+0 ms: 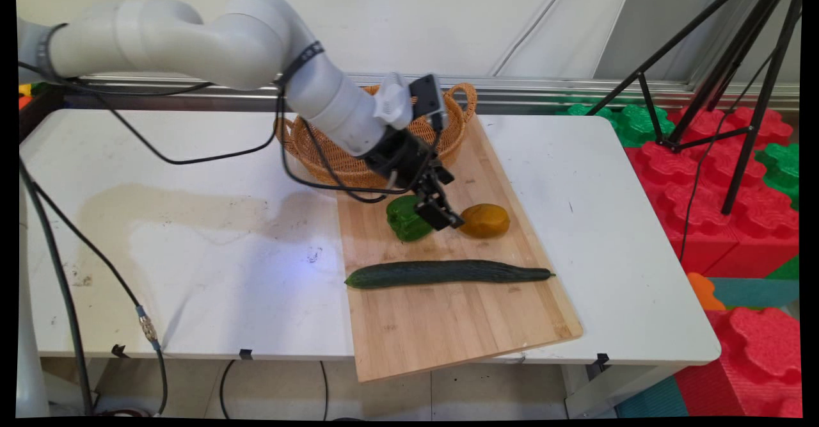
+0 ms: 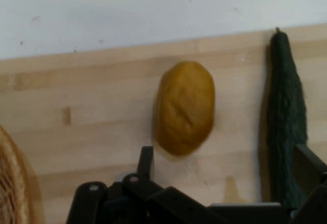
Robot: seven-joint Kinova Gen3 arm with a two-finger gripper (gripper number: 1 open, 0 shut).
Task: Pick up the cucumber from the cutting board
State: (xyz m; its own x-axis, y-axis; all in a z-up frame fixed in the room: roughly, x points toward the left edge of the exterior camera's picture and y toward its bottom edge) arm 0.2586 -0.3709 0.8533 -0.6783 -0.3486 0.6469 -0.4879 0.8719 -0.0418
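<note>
My black gripper point(image 1: 441, 214) hangs low over the wooden cutting board point(image 1: 448, 324), between a green pepper point(image 1: 404, 221) on its left and a brownish-yellow potato point(image 1: 485, 220) on its right. In the hand view the potato point(image 2: 185, 106) lies just ahead of the open gripper point(image 2: 225, 165), nearer the left finger point(image 2: 146, 160). Nothing is between the fingers. A long dark cucumber point(image 1: 448, 273) lies across the board nearer the front, and the cucumber point(image 2: 286, 117) runs along the right side of the hand view. The pepper is hidden in the hand view.
A wicker basket point(image 1: 339, 158) stands at the board's far end, partly behind the arm; the basket's rim point(image 2: 10, 183) shows in the hand view. Right of the table are a black tripod point(image 1: 736, 94) and red and green foam blocks point(image 1: 723, 177). Black cables hang from the arm.
</note>
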